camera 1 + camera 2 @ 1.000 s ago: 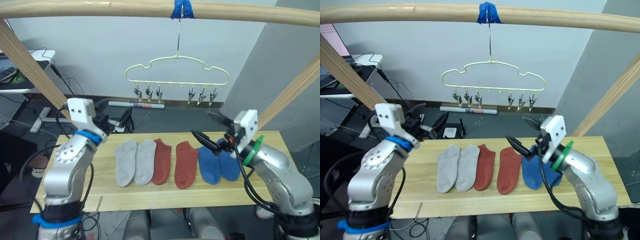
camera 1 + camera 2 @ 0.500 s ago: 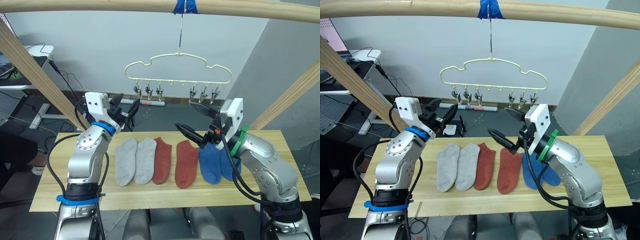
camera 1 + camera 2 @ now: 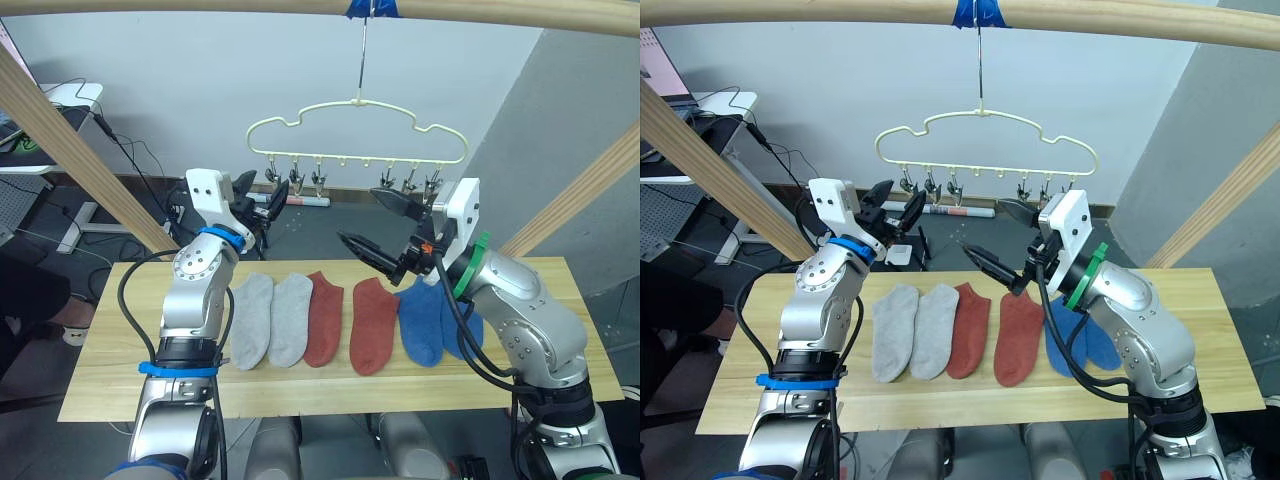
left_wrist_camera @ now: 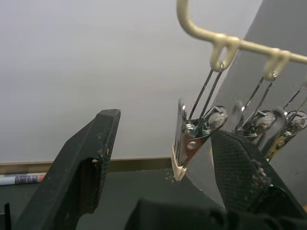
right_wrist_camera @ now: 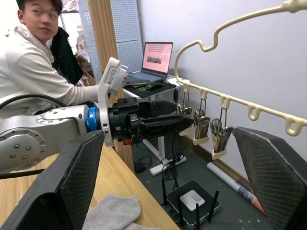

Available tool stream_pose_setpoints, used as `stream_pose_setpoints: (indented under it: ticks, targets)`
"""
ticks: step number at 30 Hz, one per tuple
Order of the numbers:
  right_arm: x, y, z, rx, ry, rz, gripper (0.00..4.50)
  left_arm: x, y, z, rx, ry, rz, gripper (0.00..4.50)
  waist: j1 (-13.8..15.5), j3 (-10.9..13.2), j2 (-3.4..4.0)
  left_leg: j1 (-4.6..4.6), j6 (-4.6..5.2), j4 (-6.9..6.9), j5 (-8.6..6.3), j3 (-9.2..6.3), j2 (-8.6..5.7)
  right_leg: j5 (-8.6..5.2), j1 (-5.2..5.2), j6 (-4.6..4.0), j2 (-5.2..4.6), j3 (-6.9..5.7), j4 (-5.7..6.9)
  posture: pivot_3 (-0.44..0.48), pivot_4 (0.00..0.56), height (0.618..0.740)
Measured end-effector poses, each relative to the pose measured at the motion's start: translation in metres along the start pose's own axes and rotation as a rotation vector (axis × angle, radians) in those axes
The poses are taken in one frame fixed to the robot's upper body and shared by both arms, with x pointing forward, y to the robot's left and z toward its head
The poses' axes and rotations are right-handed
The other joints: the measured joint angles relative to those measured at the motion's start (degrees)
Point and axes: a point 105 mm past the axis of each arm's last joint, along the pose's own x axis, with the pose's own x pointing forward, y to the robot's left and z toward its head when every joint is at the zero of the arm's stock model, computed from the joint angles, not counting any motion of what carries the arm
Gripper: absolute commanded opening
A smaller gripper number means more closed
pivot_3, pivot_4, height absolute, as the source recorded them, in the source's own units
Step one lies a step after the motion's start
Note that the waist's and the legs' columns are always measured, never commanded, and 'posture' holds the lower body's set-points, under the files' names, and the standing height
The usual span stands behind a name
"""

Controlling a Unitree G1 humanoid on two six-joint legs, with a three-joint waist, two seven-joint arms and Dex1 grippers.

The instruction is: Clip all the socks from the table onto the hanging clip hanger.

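Both claws, left (image 3: 258,197) & right (image 3: 377,226), are held part open & wide open respectively, empty, near clip hanger (image 3: 356,130); six socks (image 3: 341,318) are laid mid-surface (image 3: 120,340).

six socks (image 3: 374,325), six clips (image 3: 316,184)

Both eye views look forward and down from the head over the counter (image 3: 520,370), sharing the clip hanger (image 3: 356,135) at 12 o'clock. The left wrist view sits close beneath its clips; the right wrist view looks across toward the left pincer (image 5: 180,122)
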Motion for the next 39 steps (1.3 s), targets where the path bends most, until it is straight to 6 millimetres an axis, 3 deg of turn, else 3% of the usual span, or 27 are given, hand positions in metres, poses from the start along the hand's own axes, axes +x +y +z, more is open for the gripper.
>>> stream_pose_setpoints:
  ticks: [17, 20, 27, 32, 35, 37, 39]
  targets:
    - [0.001, -0.001, 0.0, 0.004, 0.007, -0.012, 4.5, 0.004, 0.001, 0.01, 0.027, -0.044, 0.014, 3.35, -0.2, 0.1, 0.01, 0.0, 0.0, -0.01, 0.0, -0.02, 0.0, 0.0, 0.0, 0.01, 0.0, -0.02, -0.01, -0.168, 0.297, 0.74]
    - [0.001, -0.001, 0.0, 0.005, 0.007, -0.012, 4.5, 0.004, 0.001, 0.01, 0.027, -0.045, 0.012, 2.86, -0.2, 0.1, 0.01, 0.0, 0.0, -0.01, 0.0, -0.02, 0.0, 0.0, 0.0, 0.01, 0.0, -0.02, -0.01, -0.167, 0.297, 0.74]
    - [0.001, -0.001, 0.0, 0.005, 0.008, -0.013, 4.5, 0.005, -0.001, 0.011, 0.024, -0.049, 0.005, 0.77, -0.2, 0.1, 0.01, -0.01, 0.0, -0.01, 0.0, -0.02, 0.0, -0.01, 0.0, 0.01, 0.0, -0.02, -0.02, -0.166, 0.299, 0.74]
    - [0.001, -0.001, -0.001, 0.006, 0.009, -0.013, 4.5, 0.008, -0.003, 0.015, 0.023, -0.062, -0.001, 0.17, -0.3, 0.1, 0.01, -0.01, 0.0, -0.02, 0.0, -0.02, 0.0, -0.01, 0.0, 0.01, 0.0, -0.02, -0.03, -0.165, 0.298, 0.74]
    - [-0.002, -0.002, -0.006, 0.015, 0.025, -0.02, 4.5, 0.008, -0.003, 0.016, 0.025, -0.065, -0.003, 0.07, -0.3, 0.1, 0.01, -0.02, 0.0, -0.03, 0.0, -0.03, 0.0, -0.01, 0.0, 0.01, 0.0, -0.03, -0.05, -0.159, 0.296, 0.74]
    - [-0.013, -0.003, -0.021, 0.029, 0.083, -0.046, 4.5, 0.007, -0.002, 0.019, 0.042, -0.064, -0.017, 0.07, -0.3, 0.1, 0.0, -0.07, -0.01, -0.04, 0.0, -0.09, 0.0, -0.03, 0.0, 0.03, -0.01, -0.07, -0.1, -0.151, 0.291, 0.74]
    - [-0.035, -0.007, -0.048, 0.05, 0.2, -0.099, 4.5, 0.004, 0.001, 0.022, 0.065, -0.028, -0.043, 0.07, -0.2, 0.1, 0.0, -0.1, -0.02, -0.06, -0.01, -0.09, -0.02, -0.06, -0.02, 0.07, -0.03, -0.07, -0.11, -0.151, 0.291, 0.74]
